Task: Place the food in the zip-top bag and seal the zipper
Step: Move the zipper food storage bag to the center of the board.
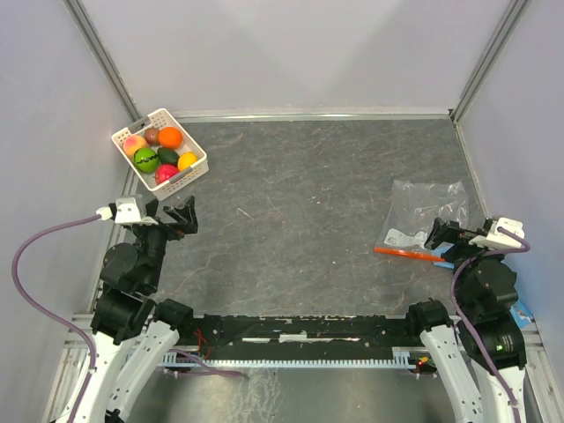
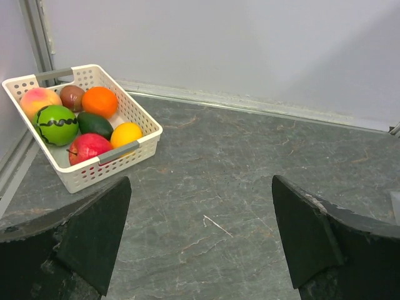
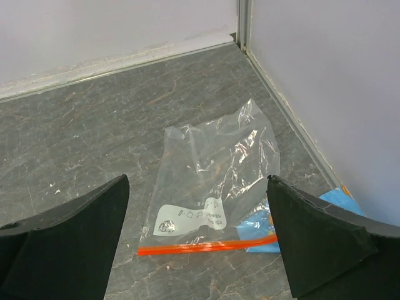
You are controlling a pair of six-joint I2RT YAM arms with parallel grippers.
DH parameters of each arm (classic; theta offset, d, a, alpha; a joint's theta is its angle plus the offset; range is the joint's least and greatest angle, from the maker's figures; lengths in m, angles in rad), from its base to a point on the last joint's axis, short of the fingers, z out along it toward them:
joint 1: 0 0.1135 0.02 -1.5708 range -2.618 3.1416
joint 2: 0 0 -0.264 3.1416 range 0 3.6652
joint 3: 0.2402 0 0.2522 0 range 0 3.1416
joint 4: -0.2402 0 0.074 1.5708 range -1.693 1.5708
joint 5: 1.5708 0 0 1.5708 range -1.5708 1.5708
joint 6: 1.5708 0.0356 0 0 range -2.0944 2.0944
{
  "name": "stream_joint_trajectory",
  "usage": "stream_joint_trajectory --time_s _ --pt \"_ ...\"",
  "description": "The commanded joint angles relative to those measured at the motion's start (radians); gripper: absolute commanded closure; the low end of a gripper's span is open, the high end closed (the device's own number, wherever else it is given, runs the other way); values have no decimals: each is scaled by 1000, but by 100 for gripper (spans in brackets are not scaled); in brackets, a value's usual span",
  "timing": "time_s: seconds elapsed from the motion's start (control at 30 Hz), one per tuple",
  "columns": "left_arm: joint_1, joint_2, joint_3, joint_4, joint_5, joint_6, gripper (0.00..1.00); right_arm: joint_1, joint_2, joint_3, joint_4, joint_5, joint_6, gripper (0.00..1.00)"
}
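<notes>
Standing with jaws spread wide and nothing between them, the left tool [image 1: 182, 218] hangs over the near left part of the tabletop [image 1: 308, 194] and touches nothing, with the basket [image 1: 189, 174] ahead of it. The right tool [image 1: 443, 240] is just as fully released and empty, above the near right edge, with the bag [image 1: 429, 204] lying flat just beyond its fingers. The bag is clear, crinkled and empty, near the tabletop's right edge. Its zipper [image 1: 407, 253], an orange-red strip, runs along the near end, with a white label just beyond it. A blue scrap [image 3: 259, 226] shows under the bag's near right corner. The food [image 1: 162, 148] is all in the white perforated basket at the far left corner: seven pieces, packed touching. The tabletop is dark grey with stone-like veins, and a pale sliver [image 1: 244, 212] lies near its middle. Plain pale grey walls [image 1: 300, 53] close in the far, left and right sides
</notes>
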Motion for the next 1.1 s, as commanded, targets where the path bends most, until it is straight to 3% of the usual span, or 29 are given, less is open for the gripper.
stream_joint_trajectory --time_s 0.0,0.37,0.73,1.07 --pt "7 10 3 61 26 12 0 -7 7 26 55 -4 6 1" --pt "7 34 23 51 52 -1 0 -6 92 79 -33 -23 142 1" --pt "7 47 22 43 86 -3 0 -6 204 7 -68 -86 344 1" --pt "7 70 19 43 95 1 0 -7 512 -85 -26 -154 391 1"
